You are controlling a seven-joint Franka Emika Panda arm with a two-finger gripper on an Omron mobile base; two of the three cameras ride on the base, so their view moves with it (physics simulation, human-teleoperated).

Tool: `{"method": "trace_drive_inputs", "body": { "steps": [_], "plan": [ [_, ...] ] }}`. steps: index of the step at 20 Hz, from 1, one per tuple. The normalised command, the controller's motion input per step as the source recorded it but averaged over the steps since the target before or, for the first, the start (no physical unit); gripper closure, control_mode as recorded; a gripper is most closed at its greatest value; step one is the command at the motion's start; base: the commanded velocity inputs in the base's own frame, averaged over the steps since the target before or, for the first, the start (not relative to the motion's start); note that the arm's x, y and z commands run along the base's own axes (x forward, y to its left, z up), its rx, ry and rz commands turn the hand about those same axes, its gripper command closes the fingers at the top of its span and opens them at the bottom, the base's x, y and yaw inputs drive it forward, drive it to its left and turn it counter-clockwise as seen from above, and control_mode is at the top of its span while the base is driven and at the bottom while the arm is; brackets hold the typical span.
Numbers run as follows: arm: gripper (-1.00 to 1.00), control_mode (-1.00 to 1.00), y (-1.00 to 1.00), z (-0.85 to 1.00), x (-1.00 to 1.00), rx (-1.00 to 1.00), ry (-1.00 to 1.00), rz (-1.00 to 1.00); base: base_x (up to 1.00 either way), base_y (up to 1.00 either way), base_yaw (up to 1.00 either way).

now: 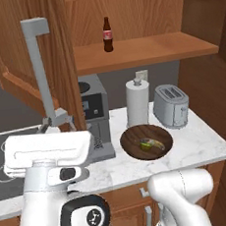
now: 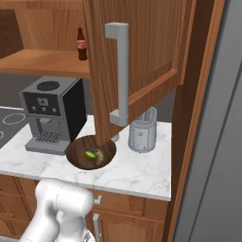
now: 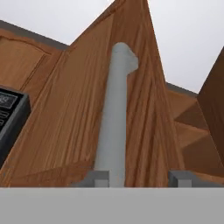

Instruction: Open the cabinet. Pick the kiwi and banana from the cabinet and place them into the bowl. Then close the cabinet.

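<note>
The large reddish-brown wooden wall cabinet (image 1: 143,52) is seen with both panelled doors swung open, so the opening step is judged to be done. On its wooden shelf only a dark brown bottle with a red label (image 1: 107,35) is left standing; no fruit is seen there.

The wide shallow bowl of dark brown wood grain (image 1: 132,137) is placed on the white marble counter (image 1: 202,145), between the grey and black coffee machine (image 2: 49,113) and the silver toaster (image 1: 171,106), in front of a white paper towel roll (image 1: 137,102). Inside it, the tiny roundish yellow-green kiwi (image 2: 89,154) and the small curved yellow banana with dark patches (image 1: 155,144) are lying close together. Both placing steps are therefore judged to be finished.

Only the closing of the cabinet is left. The two-finger gripper (image 3: 139,177) is held at the lower end of the long grey bar handle (image 1: 39,68) of the left door. In the hand view the bar is seen rising just inside the left fingertip, and the tips are spread apart, not pinching it. The right door, with its own grey handle (image 2: 122,75), is hanging open over the bowl and is also still to be shut.
</note>
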Motion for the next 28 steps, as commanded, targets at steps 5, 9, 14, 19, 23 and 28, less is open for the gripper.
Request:
{"method": "trace_drive_inputs", "body": {
  "steps": [5,9,14,19,23,28],
  "plan": [
    [-1.00,-1.00,-0.04,-0.02,0.90,0.02,0.02,-0.16,0.00,0.00,0.00],
    [-1.00,-1.00,-0.66,-0.04,1.00,0.13,0.06,0.00,0.00,0.00,0.00],
    [-1.00,-1.00,-0.99,0.00,1.00,0.26,0.10,0.00,0.00,0.00,0.00],
    [-1.00,-1.00,-1.00,0.00,1.00,0.29,0.14,0.00,0.00,0.00,0.00],
    [-1.00,-1.00,-0.84,-0.04,1.00,0.22,0.19,0.00,0.00,0.00,0.00],
    [-1.00,-1.00,-0.53,-0.03,1.00,0.14,0.19,0.00,0.00,0.00,0.00]
  ]
}}
